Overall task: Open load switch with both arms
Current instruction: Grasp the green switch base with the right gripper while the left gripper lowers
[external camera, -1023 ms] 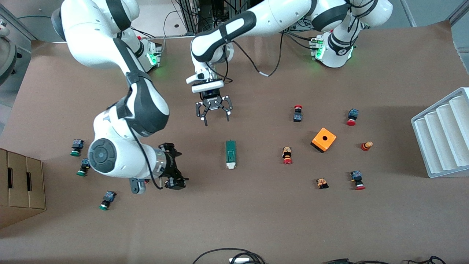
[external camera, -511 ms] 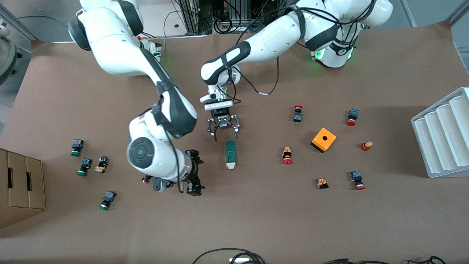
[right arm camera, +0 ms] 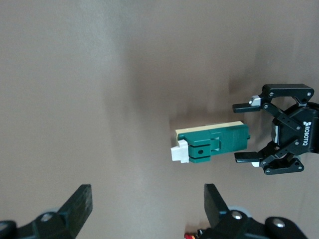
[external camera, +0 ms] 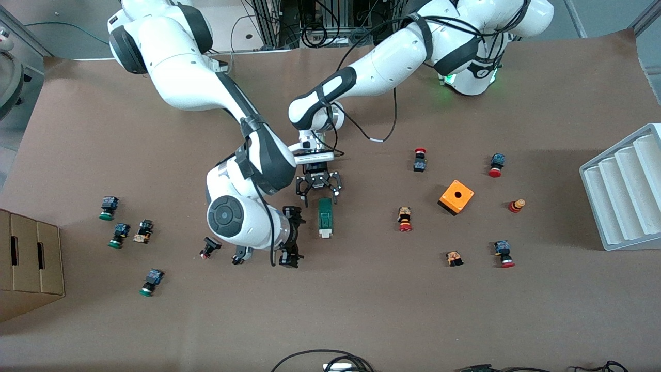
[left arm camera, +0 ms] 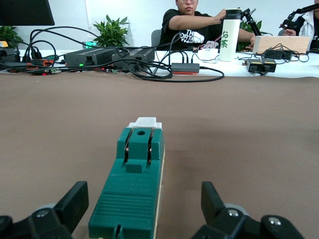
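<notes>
You've got the left gripper [external camera: 318,194] spread wide at the load switch [external camera: 325,217] mid-frame; right gripper [external camera: 293,236] released, empty, beside it.

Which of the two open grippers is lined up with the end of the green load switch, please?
The left gripper: it faces the load switch at its dark end, away from the white tab. The right gripper sits beside the switch.

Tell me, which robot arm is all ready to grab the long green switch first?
The left one, probably. Its open left claw is lined up at the end of the narrow dark-green load switch with the white tab, fingers either side. The open right claw sits beside the switch, not around it.
</notes>
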